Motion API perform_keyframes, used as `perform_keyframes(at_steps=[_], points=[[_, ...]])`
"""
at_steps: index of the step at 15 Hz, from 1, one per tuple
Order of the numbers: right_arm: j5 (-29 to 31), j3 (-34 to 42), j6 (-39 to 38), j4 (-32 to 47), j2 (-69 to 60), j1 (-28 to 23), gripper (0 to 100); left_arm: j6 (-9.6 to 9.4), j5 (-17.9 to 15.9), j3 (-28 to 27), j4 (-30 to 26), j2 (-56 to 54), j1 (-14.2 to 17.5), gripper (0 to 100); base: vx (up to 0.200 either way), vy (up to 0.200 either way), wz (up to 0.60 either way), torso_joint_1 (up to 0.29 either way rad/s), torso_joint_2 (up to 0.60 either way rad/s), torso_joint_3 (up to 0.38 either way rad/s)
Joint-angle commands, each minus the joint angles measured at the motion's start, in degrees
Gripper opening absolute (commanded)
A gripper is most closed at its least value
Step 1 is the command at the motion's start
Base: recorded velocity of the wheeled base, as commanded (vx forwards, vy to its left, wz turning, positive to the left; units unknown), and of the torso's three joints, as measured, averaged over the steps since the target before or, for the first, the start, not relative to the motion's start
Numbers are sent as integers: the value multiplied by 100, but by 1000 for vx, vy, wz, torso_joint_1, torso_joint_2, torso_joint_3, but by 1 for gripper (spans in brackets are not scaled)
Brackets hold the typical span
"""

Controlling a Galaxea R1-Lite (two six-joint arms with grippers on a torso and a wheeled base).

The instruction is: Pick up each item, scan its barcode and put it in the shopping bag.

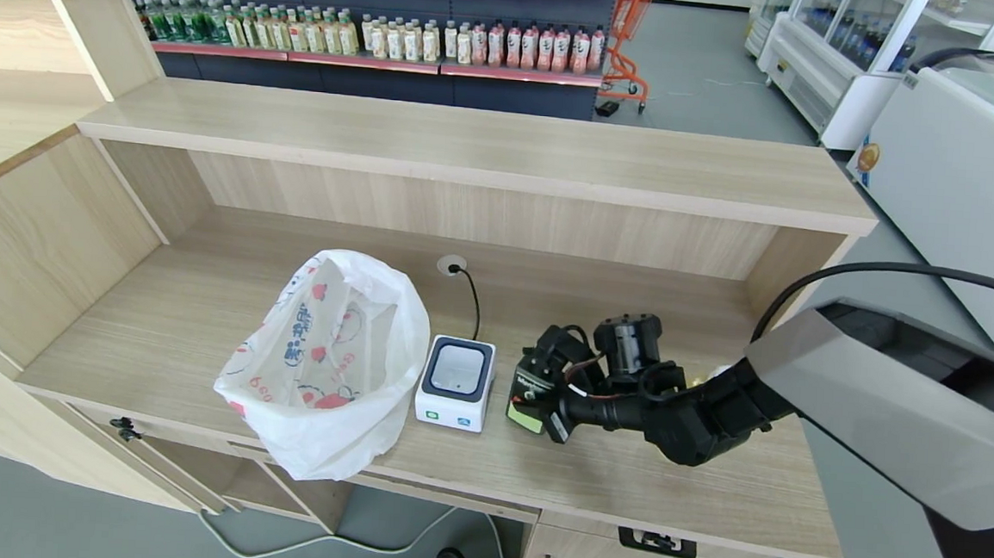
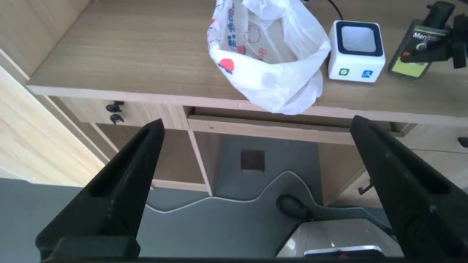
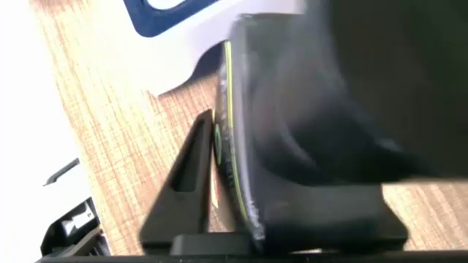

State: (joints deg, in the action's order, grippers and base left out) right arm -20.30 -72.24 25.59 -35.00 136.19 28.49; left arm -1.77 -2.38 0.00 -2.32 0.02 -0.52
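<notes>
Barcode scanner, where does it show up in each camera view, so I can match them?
Head view: barcode scanner mid-counter, between shopping bag and green-labelled item.
Left wrist view: scanner on the counter, between that bag and item.
Right wrist view: white-and-blue body close behind the item.
Shared landmark: the green-labelled item.

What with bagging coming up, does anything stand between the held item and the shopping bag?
Yes: the scanner sits on the counter between the item in the right gripper and the shopping bag. Lifting over it would likely clear it.
</notes>
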Motion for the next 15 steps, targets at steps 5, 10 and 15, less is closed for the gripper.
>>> perform_keyframes(at_steps=[5,10,15], points=[[-53,175,-555,-7,-770,-159,0,1,0,0,3,-2,0,100,0,0,0,0,0,0],[-27,114,-1715,301,-1877,-72,0,1,0,0,3,6,0,100,0,0,0,0,0,0],[1019,404,-2181,1742,-3187,-581,0,1,0,0,3,6,0,100,0,0,0,0,0,0]])
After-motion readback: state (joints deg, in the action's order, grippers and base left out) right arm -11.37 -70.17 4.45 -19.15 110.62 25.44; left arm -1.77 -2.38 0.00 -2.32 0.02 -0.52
